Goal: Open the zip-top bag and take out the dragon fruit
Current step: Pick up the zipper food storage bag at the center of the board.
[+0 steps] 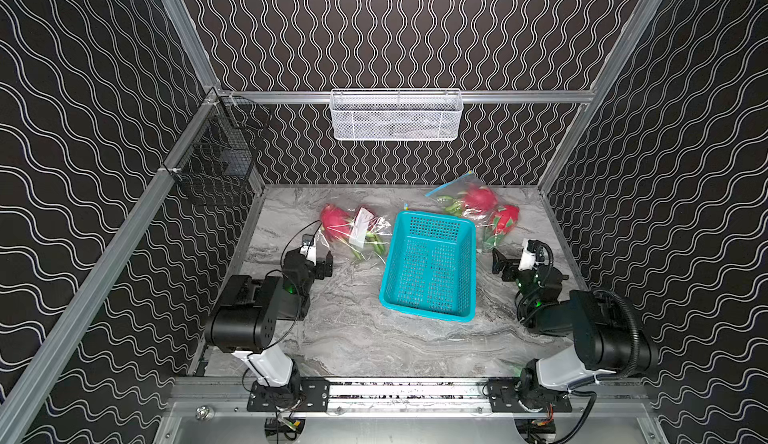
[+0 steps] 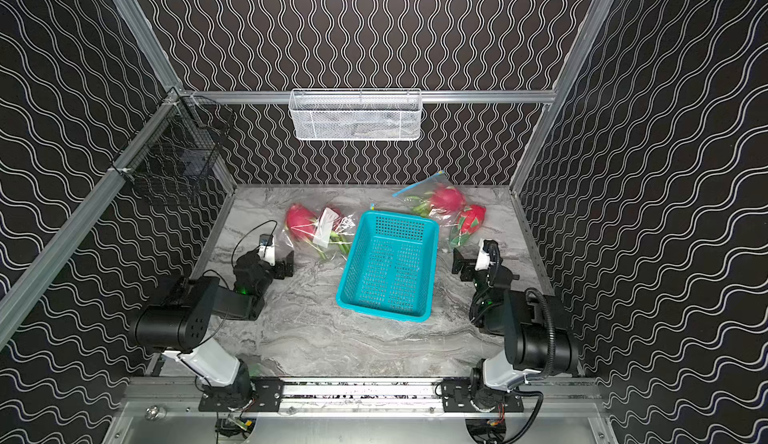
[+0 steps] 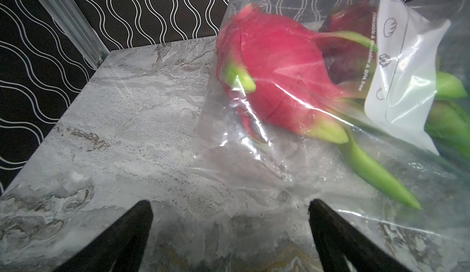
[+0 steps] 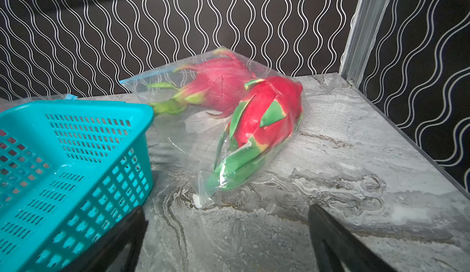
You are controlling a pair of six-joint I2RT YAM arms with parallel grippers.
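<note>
Two clear zip-top bags lie on the marble table. The left bag [image 1: 365, 234] [image 3: 279, 161] holds two pink dragon fruits [image 1: 334, 219] [image 3: 279, 74] with green tips and bears a white label [image 3: 396, 80]. The right bag [image 1: 473, 209] [image 4: 183, 141], with a blue zip strip [image 1: 449, 184], holds two dragon fruits [image 4: 269, 105] [image 4: 218, 85]. My left gripper [image 1: 316, 261] [image 3: 230, 203] stands open just short of the left bag's near edge. My right gripper [image 1: 515, 257] [image 4: 227, 211] stands open a little short of the right bag's corner. Nothing is between either pair of fingers.
A teal perforated basket [image 1: 430, 265] [image 4: 71, 156] sits between the two bags, close beside my right gripper's finger. A white mesh basket [image 1: 395, 116] hangs on the rear rail and a black wire basket [image 1: 216, 159] on the left wall. Patterned walls enclose the table.
</note>
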